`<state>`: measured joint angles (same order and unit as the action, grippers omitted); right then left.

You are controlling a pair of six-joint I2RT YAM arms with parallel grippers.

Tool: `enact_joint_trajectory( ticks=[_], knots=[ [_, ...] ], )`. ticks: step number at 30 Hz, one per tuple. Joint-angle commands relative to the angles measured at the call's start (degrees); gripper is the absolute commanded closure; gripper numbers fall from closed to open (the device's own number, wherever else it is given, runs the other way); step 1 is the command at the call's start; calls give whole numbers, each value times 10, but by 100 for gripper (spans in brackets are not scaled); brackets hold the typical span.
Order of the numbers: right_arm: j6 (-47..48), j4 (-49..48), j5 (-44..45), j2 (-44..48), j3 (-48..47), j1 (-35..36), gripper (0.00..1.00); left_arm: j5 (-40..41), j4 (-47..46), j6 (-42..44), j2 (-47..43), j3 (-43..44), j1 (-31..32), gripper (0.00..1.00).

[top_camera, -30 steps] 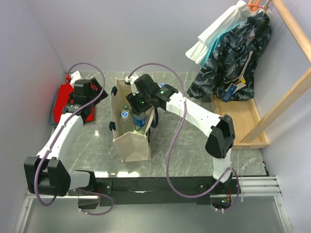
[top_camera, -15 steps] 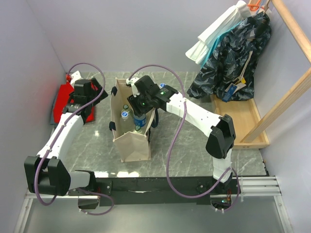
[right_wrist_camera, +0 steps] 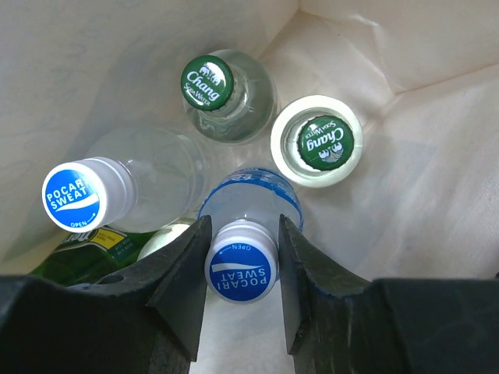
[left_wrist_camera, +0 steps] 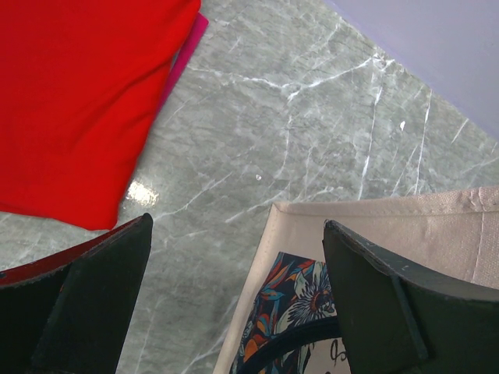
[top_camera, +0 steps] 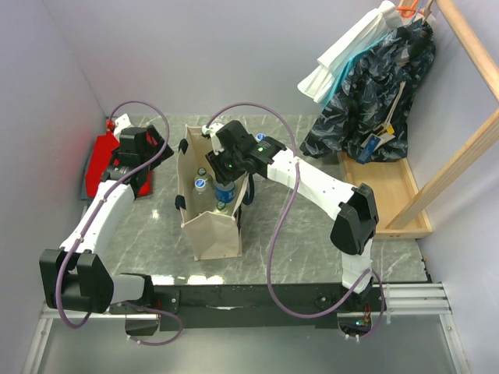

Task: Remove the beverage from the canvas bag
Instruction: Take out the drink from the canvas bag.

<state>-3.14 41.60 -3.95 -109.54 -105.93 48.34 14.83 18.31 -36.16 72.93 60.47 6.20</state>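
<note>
My right claw (right_wrist_camera: 244,227) pinches the blue-capped bottle (right_wrist_camera: 242,270) by its cap. The only grip, I reckon, with other bottles (right_wrist_camera: 209,82) crowding just ahead.

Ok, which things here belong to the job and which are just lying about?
Job:
- bag
- Pocari bottle, gripped at the cap by the right gripper
- also in the bag: second Pocari, Chang sodas

Lying about:
- red cloth
- clothes on the wooden rack
- left gripper, open, holding nothing
</note>
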Motion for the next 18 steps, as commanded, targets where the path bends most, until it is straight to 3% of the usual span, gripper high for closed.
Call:
enact_joint_trajectory(
  ticks=[1,18],
  knots=[
    [-12,-18,-13,34,-14,-3,100,-6,-13,6,-4,14,1,4],
    [10,-37,53,66,-16,10,100,-4,-11,3,-5,15,1,4]
  ],
)
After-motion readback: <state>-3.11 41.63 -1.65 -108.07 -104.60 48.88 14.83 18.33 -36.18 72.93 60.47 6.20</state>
